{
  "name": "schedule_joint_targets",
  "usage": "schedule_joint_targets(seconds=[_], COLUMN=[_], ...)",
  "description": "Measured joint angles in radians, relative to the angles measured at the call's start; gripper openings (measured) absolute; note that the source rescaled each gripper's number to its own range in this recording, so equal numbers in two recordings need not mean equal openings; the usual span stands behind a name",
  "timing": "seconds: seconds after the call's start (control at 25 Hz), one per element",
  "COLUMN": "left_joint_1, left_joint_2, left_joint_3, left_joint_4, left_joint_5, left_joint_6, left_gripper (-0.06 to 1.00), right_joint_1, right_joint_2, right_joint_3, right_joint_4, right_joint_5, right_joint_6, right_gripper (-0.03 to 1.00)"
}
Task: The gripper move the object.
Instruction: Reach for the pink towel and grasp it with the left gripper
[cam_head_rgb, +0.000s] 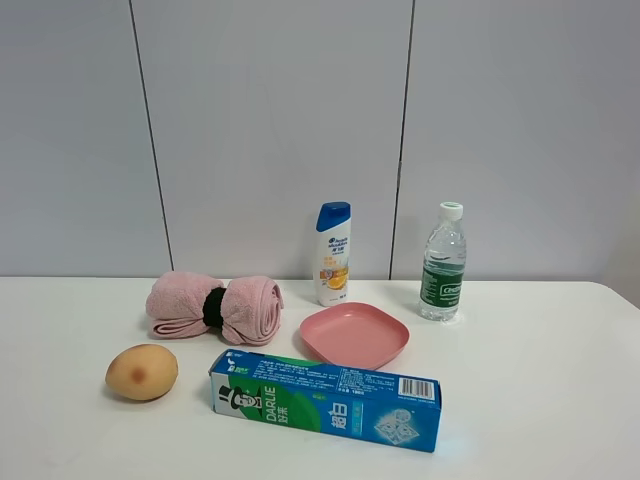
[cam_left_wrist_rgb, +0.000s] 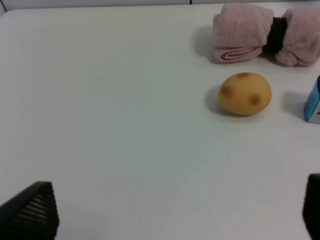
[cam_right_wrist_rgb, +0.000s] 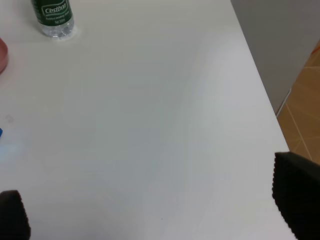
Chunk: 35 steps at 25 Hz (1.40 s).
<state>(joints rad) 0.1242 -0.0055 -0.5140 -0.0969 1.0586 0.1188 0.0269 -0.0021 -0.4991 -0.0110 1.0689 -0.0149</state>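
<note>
On the white table (cam_head_rgb: 560, 400) lie a yellow-brown potato (cam_head_rgb: 142, 372), a rolled pink towel with a black band (cam_head_rgb: 214, 308), a pink plate (cam_head_rgb: 354, 335) and a green-blue toothpaste box (cam_head_rgb: 326, 399). A shampoo bottle (cam_head_rgb: 333, 253) and a water bottle (cam_head_rgb: 443, 262) stand at the back. Neither arm shows in the exterior high view. My left gripper (cam_left_wrist_rgb: 170, 220) is open and empty over bare table, well short of the potato (cam_left_wrist_rgb: 245, 93) and the towel (cam_left_wrist_rgb: 265, 34). My right gripper (cam_right_wrist_rgb: 155, 210) is open and empty, far from the water bottle (cam_right_wrist_rgb: 52, 17).
A grey panelled wall (cam_head_rgb: 300, 120) stands behind the table. In the right wrist view the table's side edge (cam_right_wrist_rgb: 260, 95) drops to a wooden floor (cam_right_wrist_rgb: 305, 110). A corner of the toothpaste box (cam_left_wrist_rgb: 313, 102) shows beside the potato.
</note>
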Motion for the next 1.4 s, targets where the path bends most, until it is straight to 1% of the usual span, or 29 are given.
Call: schedule_joint_targets(seconds=[1.4], left_joint_1=[0.0], left_joint_2=[0.0], left_joint_3=[0.0], left_joint_4=[-0.001], left_joint_5=[0.0], left_joint_6=[0.0], left_gripper=[1.0], right_joint_1=[0.0], right_joint_2=[0.0], right_joint_3=[0.0], right_joint_4=[0.0], right_joint_5=[0.0], right_joint_6=[0.0], right_gripper=[1.0])
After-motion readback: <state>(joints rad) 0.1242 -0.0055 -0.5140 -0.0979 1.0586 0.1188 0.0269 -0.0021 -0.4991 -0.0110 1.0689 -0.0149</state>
